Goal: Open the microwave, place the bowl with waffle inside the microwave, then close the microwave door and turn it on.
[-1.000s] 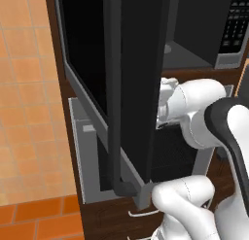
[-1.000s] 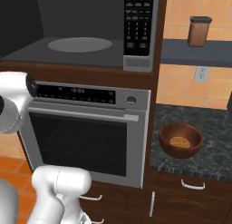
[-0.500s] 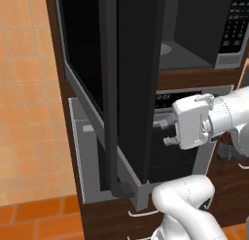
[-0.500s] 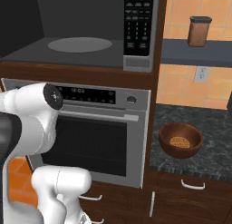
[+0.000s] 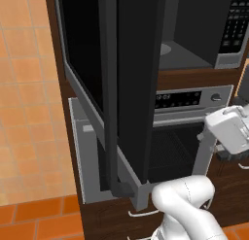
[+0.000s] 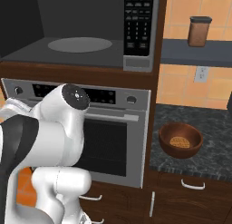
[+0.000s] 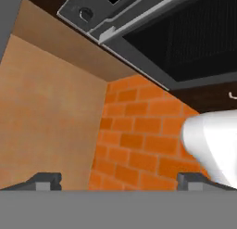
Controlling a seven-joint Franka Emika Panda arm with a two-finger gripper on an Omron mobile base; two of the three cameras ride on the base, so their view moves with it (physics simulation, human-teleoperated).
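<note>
Microwave door (image 5: pixel 131 83) stood wide open, swung out toward the cameras, its black glass panel edge-on in the left base view with the long vertical handle (image 5: pixel 111 88) on the near side. Microwave (image 6: pixel 81 30) cavity was exposed: grey interior, pale round turntable (image 6: pixel 79 44) on the floor, nothing on it. Keypad (image 6: pixel 138 17) sat on the right of the cavity. Oven (image 6: pixel 113 141) sat directly below the microwave, door shut, control strip and 1 knob at its right end. Bowl (image 6: pixel 180 139) with the waffle (image 6: pixel 177 141) piece in it was on the dark speckled counter (image 6: pixel 204 150) to the right of the oven, upright, well apart from the microwave and not touched by the arm. Brown canister (image 6: pixel 200 31) stood on the shelf (image 6: pixel 195 51) above the counter, with a wall outlet below that shelf. Gripper (image 7: pixel 118 181) was spread to full width with nothing between the fingers; in the hand view the 2 dark tips sat far apart at the bottom edge, left tip (image 7: pixel 45 181) and right one each near a side. That view looked past them at orange floor tiles, a tan panel on the left, and the oven's front and knob across the top, rolled at an angle. In the left base view the white hand hung low in front of the oven's right side, below the microwave and clear of the door.
</note>
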